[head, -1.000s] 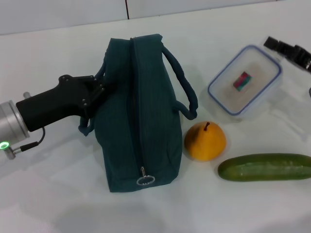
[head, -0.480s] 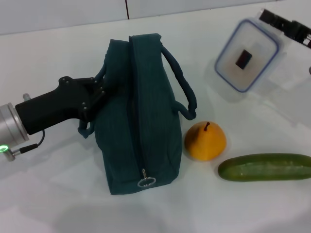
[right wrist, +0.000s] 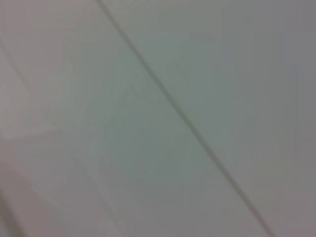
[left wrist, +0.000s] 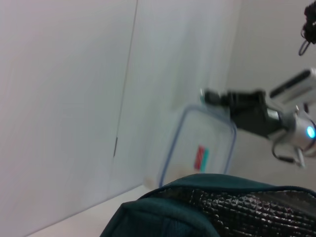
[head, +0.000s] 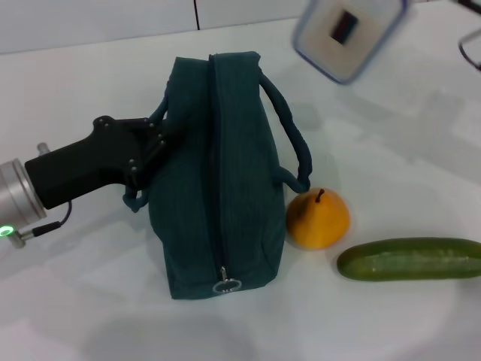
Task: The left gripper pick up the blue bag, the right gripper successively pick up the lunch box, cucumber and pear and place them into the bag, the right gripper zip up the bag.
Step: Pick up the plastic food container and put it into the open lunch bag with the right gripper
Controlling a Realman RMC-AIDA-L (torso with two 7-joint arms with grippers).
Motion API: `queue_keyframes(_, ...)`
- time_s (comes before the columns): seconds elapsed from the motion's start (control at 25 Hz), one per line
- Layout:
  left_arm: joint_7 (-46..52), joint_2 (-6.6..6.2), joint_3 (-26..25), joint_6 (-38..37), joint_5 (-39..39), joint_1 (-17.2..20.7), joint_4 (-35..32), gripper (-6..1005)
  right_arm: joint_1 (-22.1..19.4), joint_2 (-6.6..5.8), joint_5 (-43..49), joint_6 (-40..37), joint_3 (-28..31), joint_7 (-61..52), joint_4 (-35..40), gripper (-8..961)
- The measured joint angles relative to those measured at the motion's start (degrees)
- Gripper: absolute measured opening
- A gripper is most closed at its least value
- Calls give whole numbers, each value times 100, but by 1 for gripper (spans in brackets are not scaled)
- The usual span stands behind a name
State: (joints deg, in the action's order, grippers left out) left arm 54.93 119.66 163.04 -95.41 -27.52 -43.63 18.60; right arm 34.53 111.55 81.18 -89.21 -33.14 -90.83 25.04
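Note:
The blue bag [head: 218, 173] stands on the white table, its zipper pull [head: 225, 284] at the near end. My left gripper [head: 152, 141] is shut on the bag's left handle. In the left wrist view the bag's rim [left wrist: 192, 207] and silver lining [left wrist: 256, 210] show. The lunch box [head: 347, 31] hangs in the air beyond the bag's far right corner. My right gripper [left wrist: 208, 95] is shut on the top edge of the lunch box [left wrist: 197, 153]; it is outside the head view. The pear [head: 317, 218] and cucumber [head: 409, 258] lie right of the bag.
A white wall with a dark vertical seam [head: 195, 13] rises behind the table. The pear touches the bag's right handle [head: 293, 150]. The right wrist view shows only a pale surface with a thin seam [right wrist: 187, 123].
The lunch box has left the table and risen up and to the left, toward the bag's far end. The bag shifted slightly. The left gripper, pear and cucumber stayed put.

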Motion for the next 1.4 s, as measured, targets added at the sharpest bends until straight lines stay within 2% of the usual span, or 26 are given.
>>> queue_keyframes(0.24,-24,-1,0,22,-9,-34,-113,47,740,-54,-21,-230,-146,-361,76,120)
queue_keyframes(0.4,-62,8,0,31,-24,-51,-149,47,1222,61,-14,-271,-279,-384,77,123)
queue_keyframes(0.6,-78,1,0,42,-30,-93,-276,47,1534,178,-23,-272,-645,-395,84,126)
queue_keyframes(0.8,-79,6,-5,60,-47,-93,-310,47,1499,272,-10,-280,-879,-384,98,129)
queue_keyframes(1.04,-79,1,-9,94,-224,-5,-313,47,1187,272,6,-477,-1186,-393,149,133)
queue_keyframes(1.4,-80,-4,-10,163,-267,5,-314,47,661,69,52,-561,-1726,-418,357,138)
